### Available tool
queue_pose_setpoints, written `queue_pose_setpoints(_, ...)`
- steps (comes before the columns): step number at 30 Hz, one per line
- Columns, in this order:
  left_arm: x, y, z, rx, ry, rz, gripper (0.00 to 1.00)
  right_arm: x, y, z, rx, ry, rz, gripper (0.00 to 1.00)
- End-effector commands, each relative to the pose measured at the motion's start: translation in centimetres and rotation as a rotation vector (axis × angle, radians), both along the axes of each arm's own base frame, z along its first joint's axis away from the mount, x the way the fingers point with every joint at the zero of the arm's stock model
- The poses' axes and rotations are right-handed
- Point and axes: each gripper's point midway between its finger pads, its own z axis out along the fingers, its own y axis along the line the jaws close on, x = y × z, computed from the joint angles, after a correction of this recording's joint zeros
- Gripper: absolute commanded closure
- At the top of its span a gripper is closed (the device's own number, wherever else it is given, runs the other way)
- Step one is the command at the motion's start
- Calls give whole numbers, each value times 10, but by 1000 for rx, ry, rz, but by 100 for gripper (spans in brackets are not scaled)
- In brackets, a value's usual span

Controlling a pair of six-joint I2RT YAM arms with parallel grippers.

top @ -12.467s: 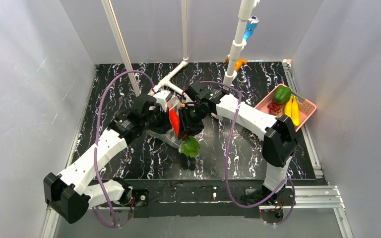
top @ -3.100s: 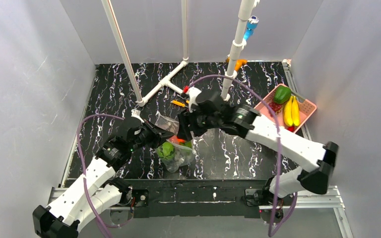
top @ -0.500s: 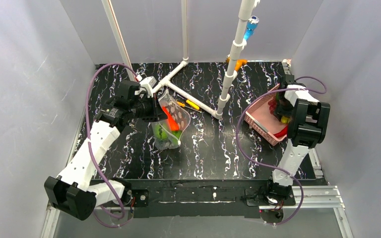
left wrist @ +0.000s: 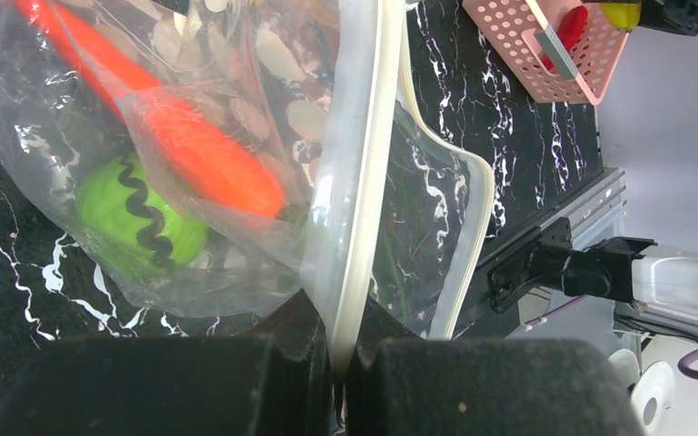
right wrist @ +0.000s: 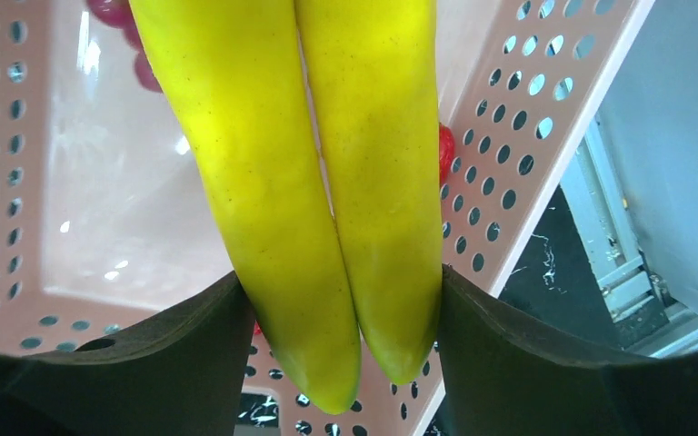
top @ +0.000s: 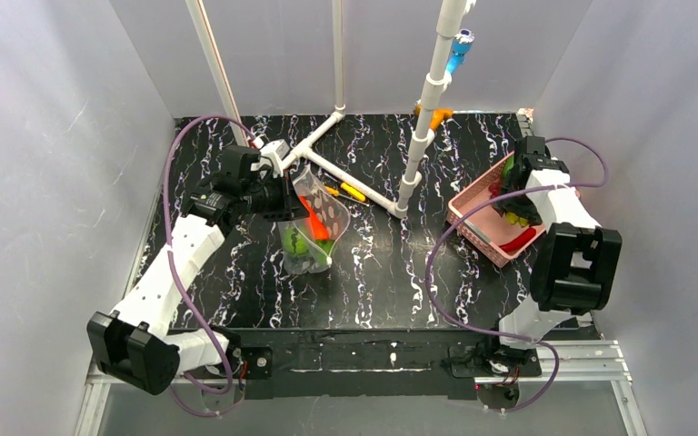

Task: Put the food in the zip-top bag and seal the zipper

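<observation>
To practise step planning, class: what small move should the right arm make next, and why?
Probably lift the bananas clear of the pink basket: the right end effector grips them, and the left end effector holds the bag open.

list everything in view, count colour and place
zip-top bag: one, clear with white dots, left of centre, mouth open
long pepper: one, orange-red, inside the bag
round green food: one, inside the bag
bananas: two, yellow, above the basket
basket: one, pink, perforated, right side
red pepper: one, in the basket
grapes: one bunch, dark red, in the basket
small tools: two, yellow and orange handles, beside the pipe
pipes: several, white, far half of table
left gripper: shut on the bag's edge
right gripper: shut on the bananas
</observation>
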Motion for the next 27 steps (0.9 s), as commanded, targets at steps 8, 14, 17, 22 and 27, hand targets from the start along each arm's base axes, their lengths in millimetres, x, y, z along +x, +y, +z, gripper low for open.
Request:
queue_pose_setpoints(8, 0, -2, -9, -4, 26, -16, 100, -18, 43, 22, 203, -151, 34, 66)
queue_pose_setpoints(14, 1, -4, -15, -2, 40, -29, 100, -54, 81, 54, 340, -298, 86, 67)
queue_pose_setpoints(17, 2, -8, -17, -17, 43, -52, 100, -79, 100, 72, 390, -323, 147, 68)
queue_pose_setpoints(22, 1, -13, -18, -41, 37, -85, 100, -121, 169, 86, 547, -259, 382, 71)
queue_pose_setpoints(27, 5, -11, -24, -17, 12, -88, 100, -173, 222, 89, 624, -155, 578, 74)
